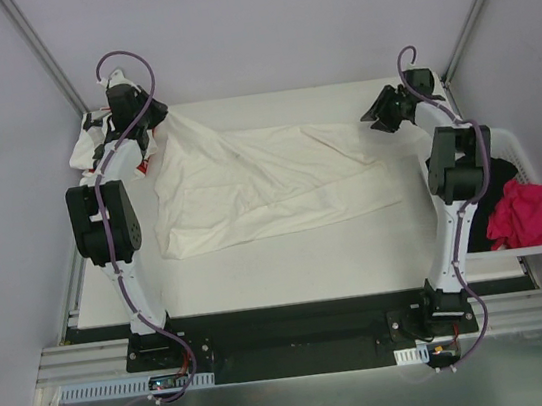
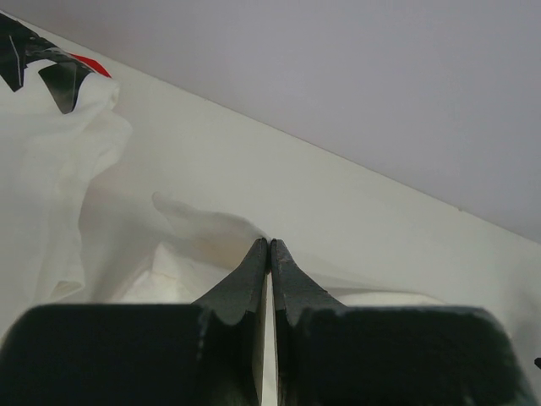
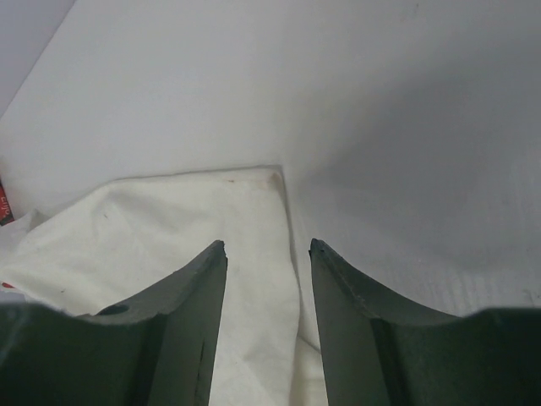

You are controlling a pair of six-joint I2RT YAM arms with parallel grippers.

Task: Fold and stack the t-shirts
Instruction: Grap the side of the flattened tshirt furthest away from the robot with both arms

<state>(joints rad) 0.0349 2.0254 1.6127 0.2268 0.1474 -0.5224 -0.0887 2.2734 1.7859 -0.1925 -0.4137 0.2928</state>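
Across the desk (image 1: 290, 264), holding cream shirt (image 1: 249, 191) stretched by its far-left corner in tightly closed left jaws, right jaws parted halfway, gripping nothing, poised above right corner, probably to pinch it.

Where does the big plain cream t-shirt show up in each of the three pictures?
Top external: the cream t-shirt lies spread across the middle of the table.
Left wrist: crumpled around the left gripper, lower left.
Right wrist: its corner, lower left, beyond the open right gripper.
Shared landmark: the pale table beneath it.
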